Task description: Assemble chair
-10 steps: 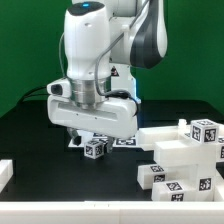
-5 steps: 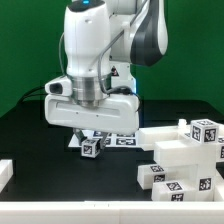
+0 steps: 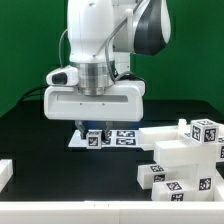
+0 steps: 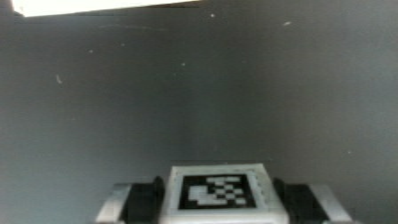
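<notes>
1. Under the arm's broad white wrist, in the middle of the exterior view, you see the pincer (image 3: 95, 134) pointing straight down over the black table (image 3: 40, 150).
2. Held in it is a small cube (image 3: 95, 139) of the chair, white, with a black-and-white tag facing the camera.
3. Your wrist view shows the grip more plainly. The small cube (image 4: 222, 190) shows its tagged face with a grey finger (image 4: 125, 200) close against each side, so the pincer (image 4: 222, 198) is closed narrow on it.
4. You cannot tell from either view whether the cube touches the table or hangs just above it.
5. Just behind the cube the marker board (image 3: 122, 138) lies flat on the table, partly hidden by the cube.
6. Toward the exterior view's right, well apart from the pincer, the other chair parts (image 3: 175, 152) are gathered. You see a flat slab (image 3: 160, 133), a tagged block (image 3: 206, 130) standing higher, and lower blocks (image 3: 165, 178) nearer the front.
7. At the exterior view's left edge lies a white piece (image 3: 5, 172), cut off by the frame.
8. In the wrist view, a pale strip (image 4: 98, 6) shows across the dark table from the cube, too little of it to identify.
</notes>
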{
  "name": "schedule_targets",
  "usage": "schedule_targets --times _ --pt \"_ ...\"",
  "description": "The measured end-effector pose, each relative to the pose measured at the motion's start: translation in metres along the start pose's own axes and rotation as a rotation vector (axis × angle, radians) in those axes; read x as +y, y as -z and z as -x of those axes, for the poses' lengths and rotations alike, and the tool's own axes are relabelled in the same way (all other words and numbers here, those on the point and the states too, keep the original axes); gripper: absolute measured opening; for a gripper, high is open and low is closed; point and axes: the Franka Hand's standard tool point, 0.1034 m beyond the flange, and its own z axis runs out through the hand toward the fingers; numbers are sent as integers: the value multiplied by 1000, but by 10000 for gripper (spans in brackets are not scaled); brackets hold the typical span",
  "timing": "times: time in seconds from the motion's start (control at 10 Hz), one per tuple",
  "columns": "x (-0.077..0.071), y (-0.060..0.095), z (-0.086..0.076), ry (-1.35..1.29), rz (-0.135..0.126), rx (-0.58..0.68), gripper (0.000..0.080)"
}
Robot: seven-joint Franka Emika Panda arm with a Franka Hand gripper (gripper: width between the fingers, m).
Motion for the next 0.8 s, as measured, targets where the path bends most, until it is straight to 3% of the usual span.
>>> schedule_targets --times 0.3,0.6,0.8 --pt "0 1 -1 11 0 2 282" --pt "-3 12 -14 193 3 37 282" --pt "2 7 -11 141 6 26 284"
